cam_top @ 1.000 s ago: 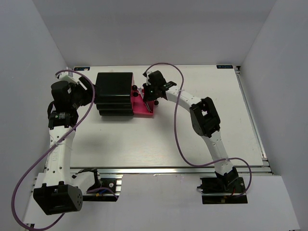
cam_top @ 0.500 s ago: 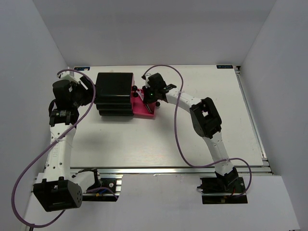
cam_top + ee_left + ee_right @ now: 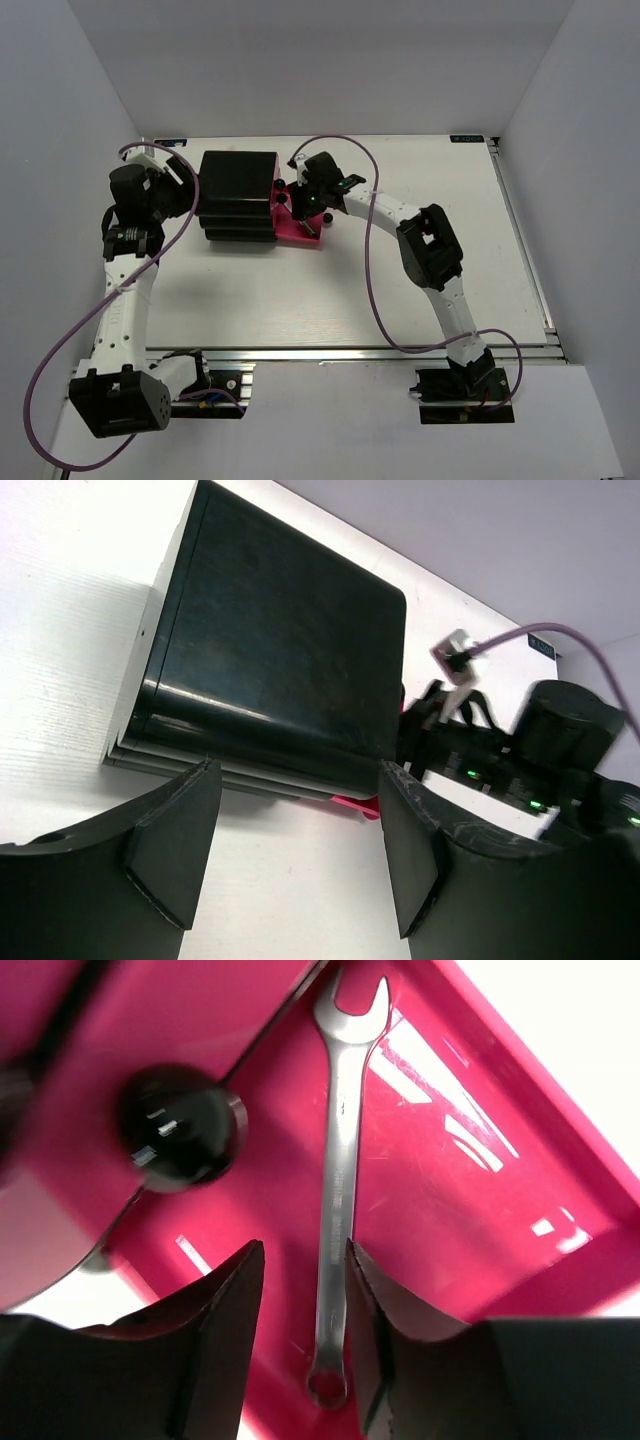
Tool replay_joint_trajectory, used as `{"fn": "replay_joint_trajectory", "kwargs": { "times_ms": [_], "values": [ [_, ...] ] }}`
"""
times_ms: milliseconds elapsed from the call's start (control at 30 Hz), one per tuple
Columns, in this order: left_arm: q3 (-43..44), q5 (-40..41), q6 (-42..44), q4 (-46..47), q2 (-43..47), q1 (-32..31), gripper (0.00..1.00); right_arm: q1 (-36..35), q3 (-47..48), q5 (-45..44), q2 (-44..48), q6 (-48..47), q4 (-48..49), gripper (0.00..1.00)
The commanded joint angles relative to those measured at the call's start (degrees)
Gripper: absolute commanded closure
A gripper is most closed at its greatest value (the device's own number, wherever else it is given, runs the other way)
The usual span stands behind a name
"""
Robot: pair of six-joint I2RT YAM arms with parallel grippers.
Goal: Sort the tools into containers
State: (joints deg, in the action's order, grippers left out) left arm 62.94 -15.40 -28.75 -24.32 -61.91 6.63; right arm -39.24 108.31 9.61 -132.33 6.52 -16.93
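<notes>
The black cabinet (image 3: 238,190) stands at the back left of the table, and it also shows in the left wrist view (image 3: 280,670). One magenta drawer (image 3: 300,228) is pulled out to the right. In the right wrist view the silver wrench (image 3: 338,1190) lies flat on the drawer floor (image 3: 460,1210), beside a round black knob (image 3: 180,1140). My right gripper (image 3: 308,200) hovers low over the drawer, open (image 3: 300,1330), with the wrench's ring end between its fingers and untouched. My left gripper (image 3: 185,188) is open and empty (image 3: 300,850) at the cabinet's left side. No screwdrivers are in view.
White walls close in the table on the left, back and right. The right arm's purple cable (image 3: 365,260) loops over the middle of the table. A metal rail (image 3: 350,350) runs along the near edge.
My right gripper has moved a little left, closer to the cabinet, over the open drawer. My left wrist has shifted slightly towards the back.
</notes>
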Motion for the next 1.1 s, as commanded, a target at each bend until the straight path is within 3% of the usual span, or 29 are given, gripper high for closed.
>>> {"fn": "replay_joint_trajectory", "kwargs": {
  "times_ms": [0, 100, 200, 233, 400, 633, 867, 1067],
  "values": [
    [0.17, 0.37, 1.24, 2.69, -1.80, -0.13, 0.26, 1.54, -0.38, 2.34, 8.93, -1.60, 1.99, 0.56],
    [0.52, 0.98, 2.38, 3.48, -3.56, -0.13, 0.26, 3.82, -1.52, 5.59, 12.09, -2.22, 1.81, 0.59],
    [0.87, 1.33, 4.05, 4.45, -6.64, -0.22, 0.26, 7.77, -5.11, 9.37, 15.87, -1.96, 3.47, 0.85],
    [0.87, 1.25, 4.49, 4.71, -8.30, -0.13, 0.25, 9.52, -6.00, 8.51, 16.49, -1.52, 3.83, 1.00],
    [0.78, 2.12, 7.57, 5.95, -12.00, -0.13, 0.22, 12.52, -6.97, -0.37, 12.81, -4.41, -3.10, 1.00],
    [2.72, 2.83, 11.88, 5.16, -17.10, -0.22, 0.17, 12.09, -5.41, -0.99, 4.56, -4.77, -4.52, 1.00],
    [3.51, 3.97, 13.64, 5.77, -19.74, -0.13, 0.16, 10.86, 0.58, 4.27, -2.14, -4.07, -5.13, 1.00],
    [4.65, 1.51, 14.16, 6.39, -22.64, -0.13, 0.16, 8.93, 4.53, 14.81, -5.04, -0.73, -3.29, 1.00]
  ]
}}
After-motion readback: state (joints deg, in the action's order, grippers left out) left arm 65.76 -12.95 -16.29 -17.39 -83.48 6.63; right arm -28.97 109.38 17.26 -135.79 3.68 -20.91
